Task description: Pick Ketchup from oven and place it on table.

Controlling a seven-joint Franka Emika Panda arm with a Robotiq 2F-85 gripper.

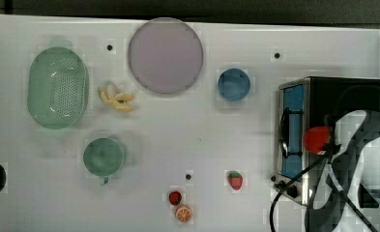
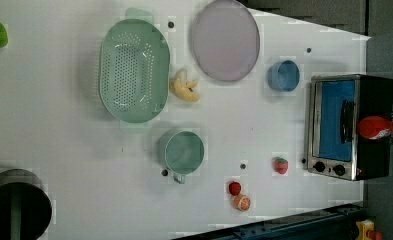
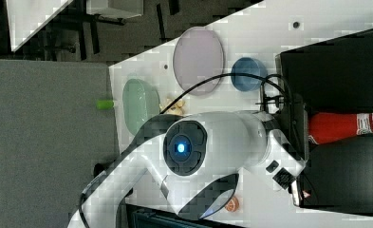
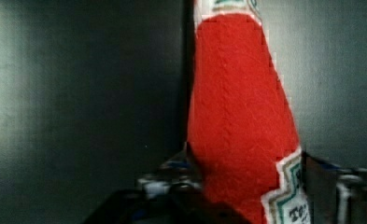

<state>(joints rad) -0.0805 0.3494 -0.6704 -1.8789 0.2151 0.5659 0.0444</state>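
The red Ketchup [image 1: 316, 139] bottle is over the black top of the oven [image 1: 344, 94], near the oven's front edge. In the left view the Ketchup [image 2: 375, 127] points its white cap toward the left view's right. My gripper [image 4: 246, 186] has a jaw pressed against each side of the bottle's labelled body [image 4: 239, 116], shut on it. The arm's white wrist [image 3: 250, 137] reaches in beside the Ketchup [image 3: 336, 127]. The oven [image 2: 334, 117] has its bluish door closed and stands on the white table [image 1: 202, 135].
On the table are a green colander [image 1: 57, 87], grey plate [image 1: 165, 54], blue bowl [image 1: 233, 83], green mug [image 1: 103, 156], banana pieces [image 1: 116, 99], strawberry [image 1: 235, 180], small red fruit [image 1: 175, 197] and orange half [image 1: 183, 213]. A black cable [image 1: 284, 188] hangs by the oven's knobs.
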